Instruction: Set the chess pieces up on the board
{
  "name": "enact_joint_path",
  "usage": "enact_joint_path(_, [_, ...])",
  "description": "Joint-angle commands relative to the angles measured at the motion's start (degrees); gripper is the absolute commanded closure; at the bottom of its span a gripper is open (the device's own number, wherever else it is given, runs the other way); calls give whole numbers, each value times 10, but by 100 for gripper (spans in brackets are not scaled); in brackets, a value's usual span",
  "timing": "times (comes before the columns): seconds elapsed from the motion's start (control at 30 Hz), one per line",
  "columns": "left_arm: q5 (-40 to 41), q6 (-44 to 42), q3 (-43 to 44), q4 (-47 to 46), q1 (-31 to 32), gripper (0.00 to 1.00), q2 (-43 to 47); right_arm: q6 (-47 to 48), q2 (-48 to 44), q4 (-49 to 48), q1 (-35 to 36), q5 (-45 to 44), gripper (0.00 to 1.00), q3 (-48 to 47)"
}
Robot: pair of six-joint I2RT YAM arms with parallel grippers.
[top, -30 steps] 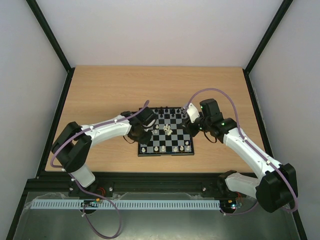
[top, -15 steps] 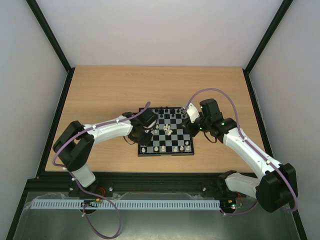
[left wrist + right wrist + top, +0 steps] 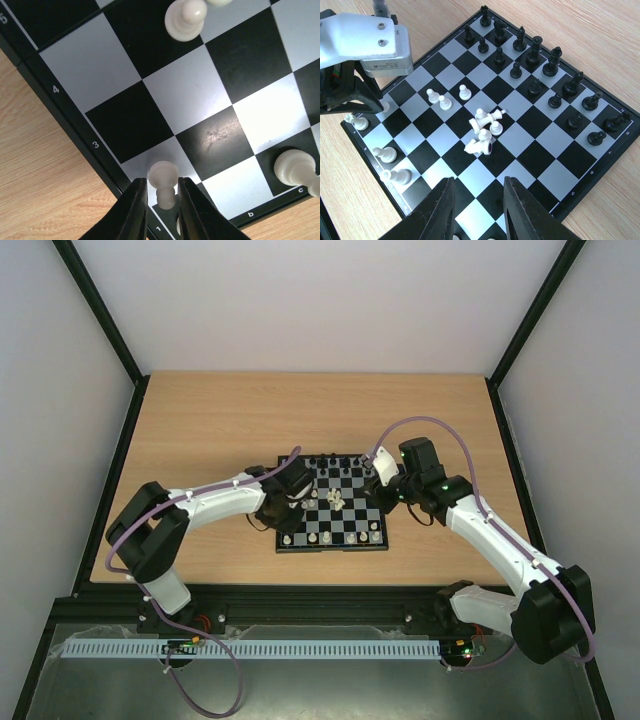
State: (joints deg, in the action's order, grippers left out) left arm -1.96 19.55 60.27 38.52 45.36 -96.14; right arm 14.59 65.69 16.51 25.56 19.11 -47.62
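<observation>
counter (image 3: 45, 190): pale wood grain, matt
board (image 3: 185, 95): smooth, semi-gloss; one black square scuffed
chess pieces (image 3: 185, 22): smooth, glossy plastic look

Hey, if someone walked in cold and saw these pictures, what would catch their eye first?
Probably the heap of toppled white pieces in the middle of the board, while the black pieces stand in two neat rows along one edge. Next, the left hand, straddling a white pawn that stands near the board's corner.
</observation>
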Motion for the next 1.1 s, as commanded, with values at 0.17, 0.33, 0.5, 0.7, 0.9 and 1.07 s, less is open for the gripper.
enact_joint_path(0.17, [24,-1,21,23,2,78,15,6,4,11,-2,13,70,5])
enact_joint_path(0.33, [41,-9,59,20,1,70,17,7,6,11,-2,12,70,4])
enact_joint_path(0.5, [55,-15,97,-5,-5,66,-1,7,7,11,-2,10,70,5])
enact_joint_path(0.7, [46,-25,130,-27,-17,69,-48,8,4,12,-1,8,70,5])
enact_joint_path(0.9, [40,-30,140,-32,-19,72,-86,9,5,11,-2,6,70,6])
enact_joint_path(1.07, [40,-31,133,-38,-21,76,-98,10,6,11,-2,7,70,6])
